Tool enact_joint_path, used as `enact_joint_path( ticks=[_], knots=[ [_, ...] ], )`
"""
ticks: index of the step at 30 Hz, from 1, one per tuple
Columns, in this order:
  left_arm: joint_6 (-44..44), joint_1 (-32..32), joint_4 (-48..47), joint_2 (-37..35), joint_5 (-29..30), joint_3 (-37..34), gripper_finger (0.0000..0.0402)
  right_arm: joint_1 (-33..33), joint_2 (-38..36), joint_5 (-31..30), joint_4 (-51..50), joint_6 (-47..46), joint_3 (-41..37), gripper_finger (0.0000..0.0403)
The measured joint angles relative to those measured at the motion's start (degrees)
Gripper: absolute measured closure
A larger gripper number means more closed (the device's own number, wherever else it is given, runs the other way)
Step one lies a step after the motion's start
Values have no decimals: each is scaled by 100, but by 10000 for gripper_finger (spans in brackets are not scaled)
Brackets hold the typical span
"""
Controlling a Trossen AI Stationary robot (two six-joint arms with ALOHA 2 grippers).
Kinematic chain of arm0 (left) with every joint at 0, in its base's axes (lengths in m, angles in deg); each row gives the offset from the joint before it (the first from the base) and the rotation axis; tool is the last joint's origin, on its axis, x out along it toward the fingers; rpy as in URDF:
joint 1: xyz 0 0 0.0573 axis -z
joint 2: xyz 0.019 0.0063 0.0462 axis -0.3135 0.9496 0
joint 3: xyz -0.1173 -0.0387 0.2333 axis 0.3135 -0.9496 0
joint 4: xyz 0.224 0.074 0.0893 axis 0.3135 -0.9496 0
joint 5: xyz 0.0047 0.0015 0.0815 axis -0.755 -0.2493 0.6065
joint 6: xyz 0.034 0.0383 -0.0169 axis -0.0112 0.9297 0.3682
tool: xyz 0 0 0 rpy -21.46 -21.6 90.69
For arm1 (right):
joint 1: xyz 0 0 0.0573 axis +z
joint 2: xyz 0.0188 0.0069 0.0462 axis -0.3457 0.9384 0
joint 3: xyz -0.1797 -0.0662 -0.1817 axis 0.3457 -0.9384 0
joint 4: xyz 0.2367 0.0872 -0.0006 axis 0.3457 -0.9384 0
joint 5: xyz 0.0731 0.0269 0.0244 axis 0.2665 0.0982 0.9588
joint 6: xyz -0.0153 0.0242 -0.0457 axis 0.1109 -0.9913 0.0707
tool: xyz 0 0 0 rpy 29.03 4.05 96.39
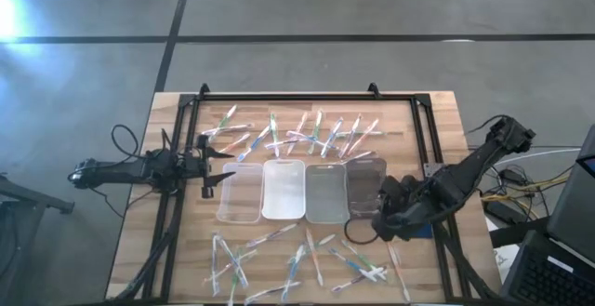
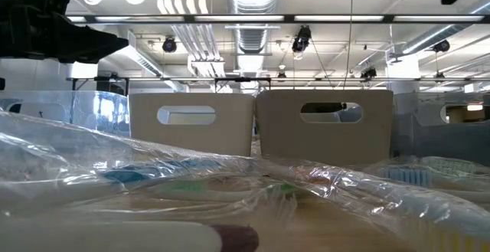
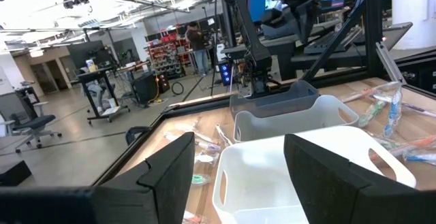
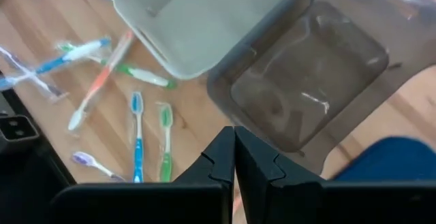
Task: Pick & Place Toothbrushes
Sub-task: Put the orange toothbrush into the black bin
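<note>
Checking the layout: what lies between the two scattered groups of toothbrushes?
In the high view, a row of four trays lies between the far toothbrushes and the near ones.

So from down at surface level it's mostly crinkly clear plastic wrapping (image 2: 230,179) right up against the lens, with blurry green and blue toothbrush bits (image 2: 191,184) showing through. Behind that stand two beige rectangular plastic bins with handle cutouts (image 2: 260,122), side by side. A dark robot arm part (image 2: 53,34) hangs top left.

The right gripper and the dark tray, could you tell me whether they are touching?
Apart: the right wrist view shows the shut right gripper hovering over the dark tray, holding nothing.
</note>
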Motion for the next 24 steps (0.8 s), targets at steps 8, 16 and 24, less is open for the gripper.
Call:
enact_joint_path(
  ticks=[8, 16, 24],
  knots=[
    [1, 0, 0, 0, 2, -1, 170, 452, 641, 391, -4, -992, -3, 394],
    [-1, 4, 0, 2, 0, 0, 170, 1259, 1107, 782, 3, -2356, -3, 394],
    [1, 4, 2, 2, 0, -1, 170, 2175, 1519, 953, 35, -4062, -3, 394]
  ],
)
